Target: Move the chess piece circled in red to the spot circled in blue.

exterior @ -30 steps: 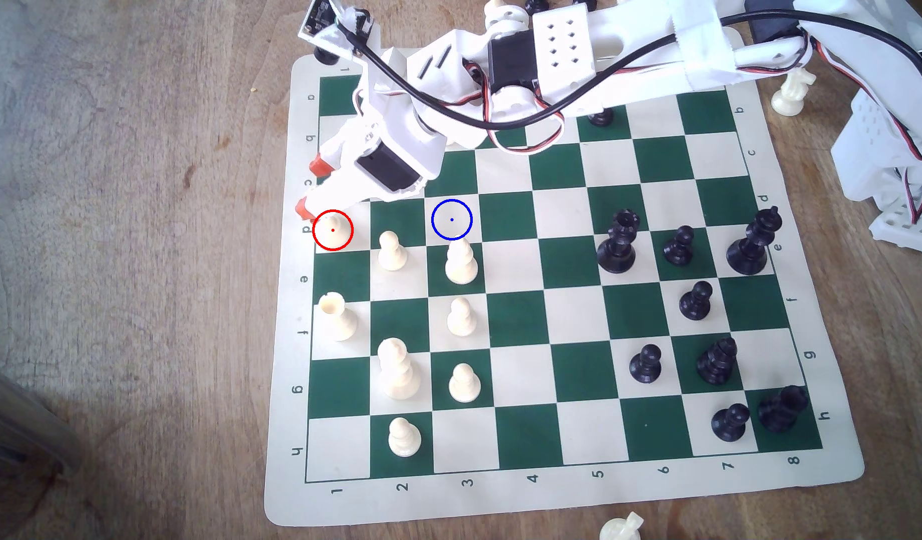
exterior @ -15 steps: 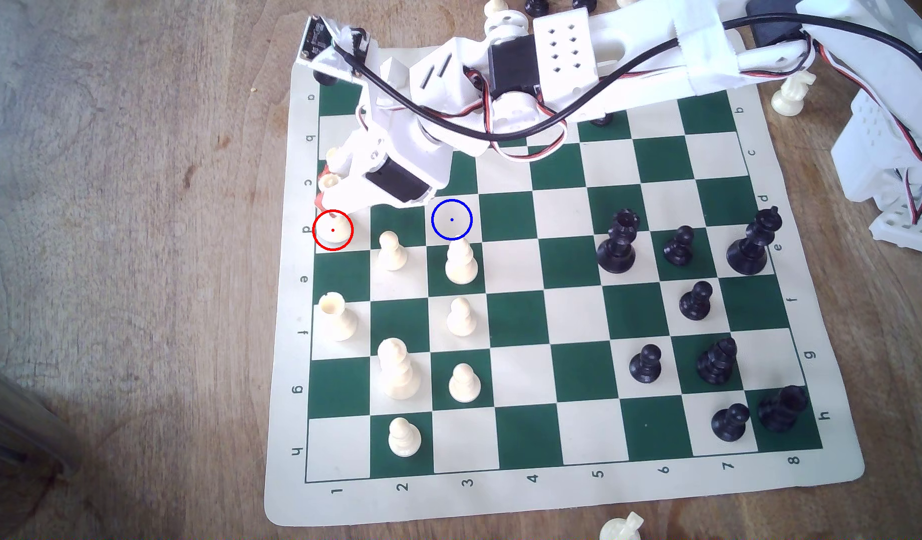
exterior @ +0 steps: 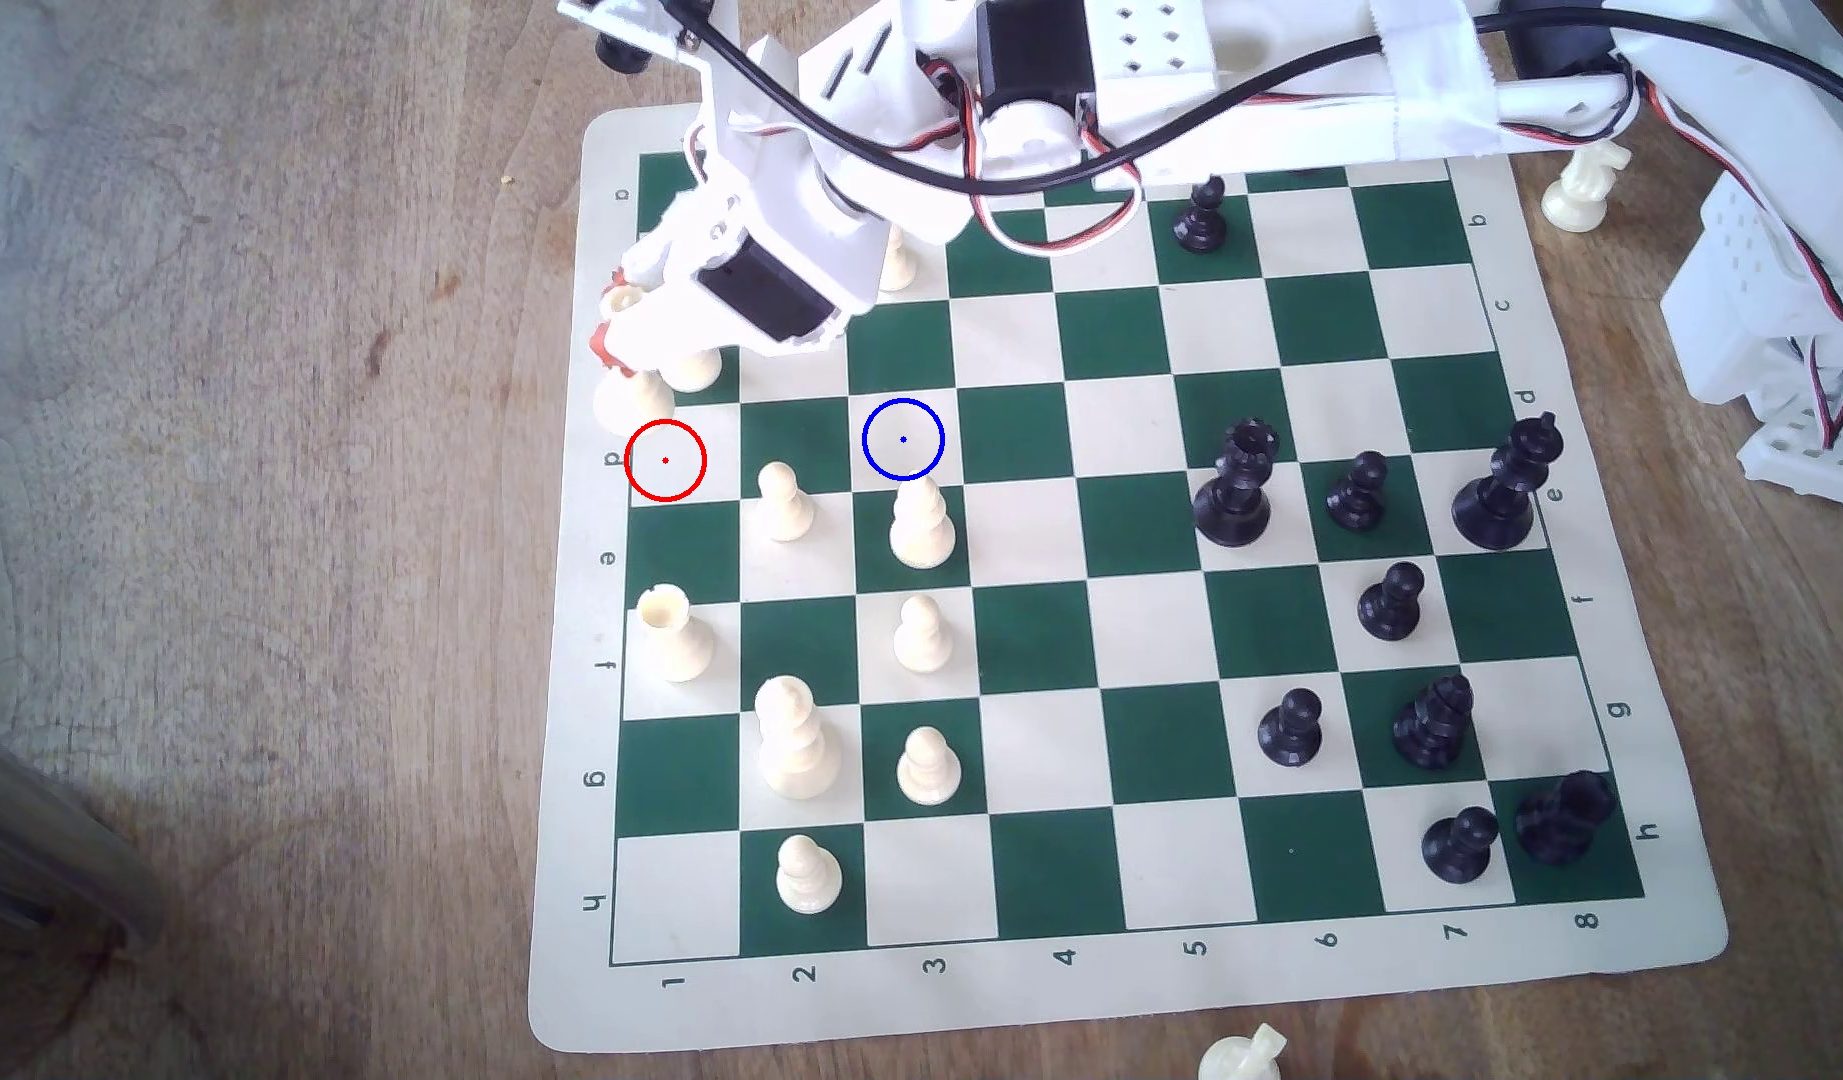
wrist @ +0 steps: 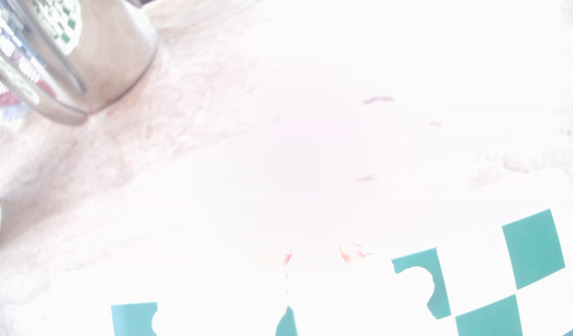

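Gripper (exterior: pixel 618 324) closed round the crowned cream piece (exterior: pixel 631 386), lifted off the board (exterior: pixel 1104 997).
Piece hangs tilted over the board's file-1 edge, just beyond the red ring (exterior: pixel 665 460); the blue-ringed square (exterior: pixel 903 439) sits bare nearby.

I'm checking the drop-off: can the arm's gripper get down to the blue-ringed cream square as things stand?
Probably yes. The blue-ringed cream square is bare, as are the green squares flanking it. The gripper, holding the tall crown-topped cream piece, need only mind the stout cream piece on the adjoining square.
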